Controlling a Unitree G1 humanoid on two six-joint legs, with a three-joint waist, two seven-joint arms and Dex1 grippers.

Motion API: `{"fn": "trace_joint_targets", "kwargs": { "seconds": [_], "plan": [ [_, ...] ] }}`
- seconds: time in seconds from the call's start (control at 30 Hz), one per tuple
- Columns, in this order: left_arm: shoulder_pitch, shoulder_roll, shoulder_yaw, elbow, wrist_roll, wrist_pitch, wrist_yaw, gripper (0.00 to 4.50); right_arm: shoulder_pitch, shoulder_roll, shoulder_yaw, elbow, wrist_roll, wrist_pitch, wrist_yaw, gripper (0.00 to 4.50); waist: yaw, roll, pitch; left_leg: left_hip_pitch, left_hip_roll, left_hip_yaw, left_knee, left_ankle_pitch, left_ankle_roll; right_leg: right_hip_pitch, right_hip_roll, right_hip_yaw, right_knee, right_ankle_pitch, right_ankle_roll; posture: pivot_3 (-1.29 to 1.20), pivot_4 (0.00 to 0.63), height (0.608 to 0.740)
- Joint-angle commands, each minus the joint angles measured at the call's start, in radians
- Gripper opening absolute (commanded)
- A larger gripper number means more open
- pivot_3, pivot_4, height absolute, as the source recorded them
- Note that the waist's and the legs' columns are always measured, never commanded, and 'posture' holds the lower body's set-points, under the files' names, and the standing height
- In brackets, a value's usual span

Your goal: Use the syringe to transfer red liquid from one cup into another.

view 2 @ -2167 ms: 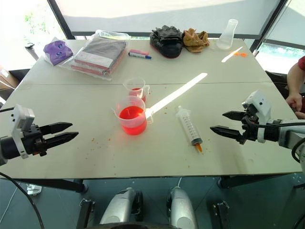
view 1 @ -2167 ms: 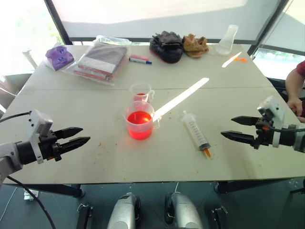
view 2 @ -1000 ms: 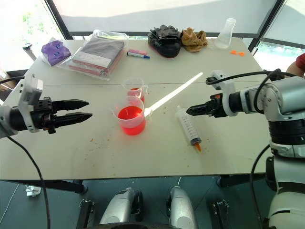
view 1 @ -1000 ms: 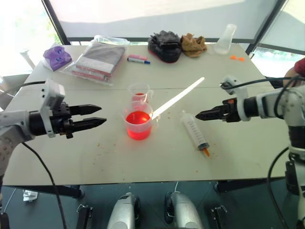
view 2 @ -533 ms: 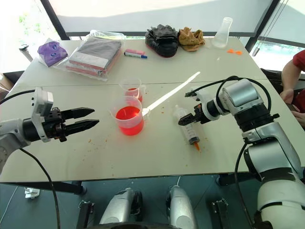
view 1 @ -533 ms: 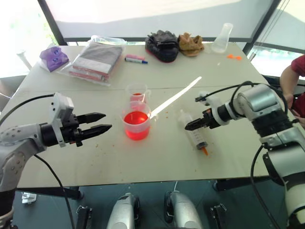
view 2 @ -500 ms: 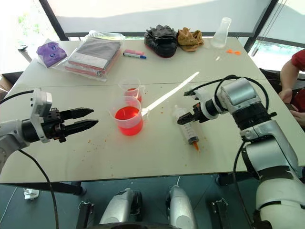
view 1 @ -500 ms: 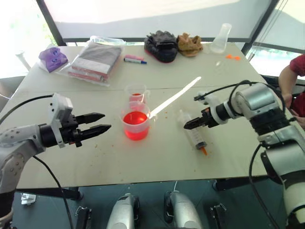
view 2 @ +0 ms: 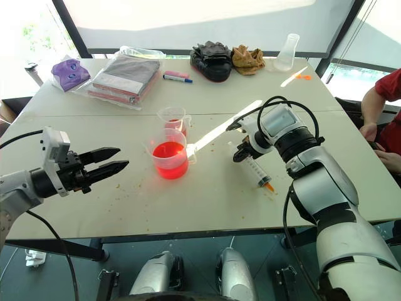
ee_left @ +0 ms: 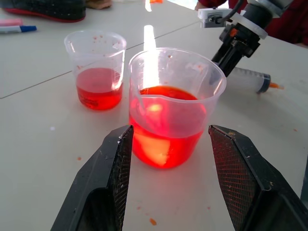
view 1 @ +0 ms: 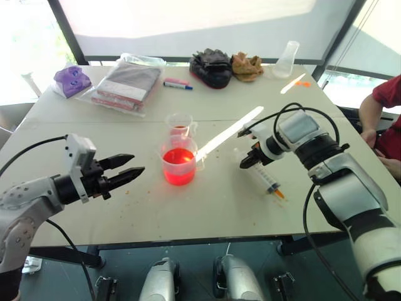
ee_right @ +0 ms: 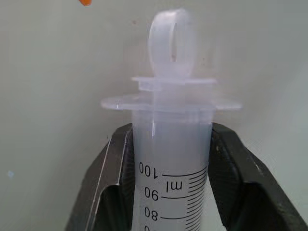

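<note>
The syringe (view 1: pixel 266 179) lies flat on the white table (view 1: pixel 213 207), right of the cups, its orange tip toward the near edge. My right gripper (view 2: pixel 238 155) points steeply down at its plunger end, shut on the syringe (ee_right: pixel 171 159) barrel just below the flange. The wide beaker (view 1: pixel 178 164) holds red liquid (ee_left: pixel 166 139) over half full. Just behind it stands the smaller cup (view 1: pixel 180 124) with a little red liquid. My left gripper (view 1: pixel 135 164) hovers open to the left of the beaker (ee_left: pixel 171 106), pointing at it, apart from it.
Along the far edge lie a conical flask (view 1: pixel 285 59), dark gloves (view 1: pixel 212 64), a brown cloth (view 1: pixel 245 64), a marker (view 1: pixel 178 83), a bagged packet (view 1: pixel 125 84) and a purple item (view 1: pixel 67 80). A person's arm in a red sleeve (view 1: pixel 379 113) is at the right edge.
My right gripper came down and left onto the syringe's plunger end and shut on the barrel. The left gripper sank a little and stays open. The head camera shifted.
</note>
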Motion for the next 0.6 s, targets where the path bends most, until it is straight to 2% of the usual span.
{"fn": "trace_joint_targets", "kwargs": {
  "seconds": [0.03, 0.1, 0.2, 0.27, 0.37, 0.43, 0.53, 0.6],
  "plan": [
    [-0.01, 0.004, 0.025, -0.02, 0.002, -0.022, 0.006, 2.58, 0.068, 0.055, -0.01, 0.007, 0.02, 0.08, -0.006, 1.51, 0.0, -0.001, -0.001, 0.0, 0.0, 0.0, 0.0, 0.0, 0.0, 0.0, 0.0, 0.0, 0.0, 0.0, 0.0, 0.0, 0.15, 0.74],
    [-0.025, 0.011, 0.021, -0.008, 0.004, -0.023, 0.006, 2.58, 0.048, 0.071, -0.077, 0.012, 0.032, 0.102, -0.027, 1.51, -0.001, -0.001, -0.001, 0.0, 0.0, 0.0, -0.001, 0.0, 0.0, 0.0, 0.0, 0.0, 0.0, 0.0, 0.0, 0.0, 0.15, 0.74],
    [-0.044, 0.033, 0.046, 0.016, -0.007, -0.012, -0.003, 2.58, -0.084, 0.091, -0.327, 0.088, 0.08, 0.135, -0.097, 1.51, -0.005, 0.001, 0.0, -0.001, 0.001, 0.0, -0.001, 0.0, -0.001, 0.0, 0.0, 0.0, 0.0, 0.0, -0.001, 0.0, 0.15, 0.74],
    [-0.048, 0.05, 0.072, 0.044, -0.008, -0.011, -0.016, 2.58, -0.184, 0.089, -0.501, 0.132, 0.112, 0.122, -0.17, 1.51, -0.012, 0.01, 0.005, -0.005, 0.001, 0.001, -0.001, 0.0, -0.001, -0.003, 0.0, 0.0, 0.001, 0.001, -0.002, 0.0, 0.15, 0.74],
    [-0.103, 0.09, 0.081, 0.162, 0.057, -0.064, -0.031, 2.58, -0.359, 0.051, -0.741, 0.12, 0.185, 0.134, -0.269, 1.51, -0.004, 0.021, 0.014, -0.023, -0.001, 0.003, 0.002, 0.004, 0.001, -0.022, 0.0, 0.001, 0.007, 0.003, -0.002, 0.0, 0.15, 0.74],
    [-0.2, 0.097, 0.054, 0.265, 0.072, -0.086, -0.037, 2.58, -0.374, 0.044, -0.782, -0.047, 0.227, 0.123, -0.272, 1.51, 0.009, 0.021, 0.014, -0.035, -0.002, 0.002, 0.003, 0.007, 0.0, -0.035, 0.001, 0.0, 0.015, 0.005, 0.002, 0.0, 0.15, 0.74],
    [-0.322, 0.09, 0.003, 0.381, 0.097, -0.109, -0.066, 2.58, -0.27, 0.059, -0.75, -0.353, 0.265, 0.023, -0.258, 1.51, 0.012, 0.015, 0.01, -0.034, -0.001, -0.001, 0.001, 0.006, -0.001, -0.032, 0.004, -0.006, 0.013, 0.003, 0.004, 0.0, 0.15, 0.74],
    [-0.4, 0.071, -0.034, 0.452, 0.131, -0.144, -0.077, 2.58, -0.173, 0.119, -0.764, -0.54, 0.308, -0.113, -0.247, 1.51, 0.007, 0.013, 0.009, -0.033, -0.001, -0.001, 0.001, 0.006, 0.0, -0.028, 0.003, -0.007, 0.012, 0.002, 0.006, 0.0, 0.15, 0.74]
  ]
}}
